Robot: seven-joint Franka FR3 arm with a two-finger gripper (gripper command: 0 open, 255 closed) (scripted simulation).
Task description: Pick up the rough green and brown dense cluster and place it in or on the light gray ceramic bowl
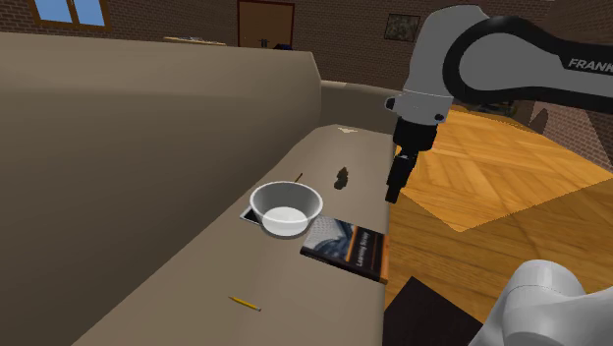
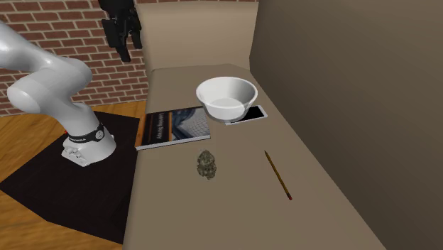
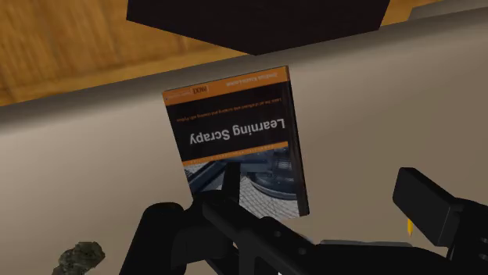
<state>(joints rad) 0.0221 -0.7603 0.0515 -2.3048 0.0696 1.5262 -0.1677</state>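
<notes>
wrist view: cluster (image 3: 78,258) partly cut off (dim) | my gripper (image 1: 394,189) seemingly released, empty | shoulder view: cluster at its nine o'clock, apart

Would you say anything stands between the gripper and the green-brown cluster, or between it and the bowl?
Nothing visible does. Only the flat orange-edged book lies below the black gripper's way to the rough green-brown cluster; bare surface separates it from the grey bowl.

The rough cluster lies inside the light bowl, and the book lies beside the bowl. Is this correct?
Not quite. The cluster lies on the tan surface, apart from the bowl, not inside it; the second exterior view shows this. The book does lie beside the bowl.
</notes>
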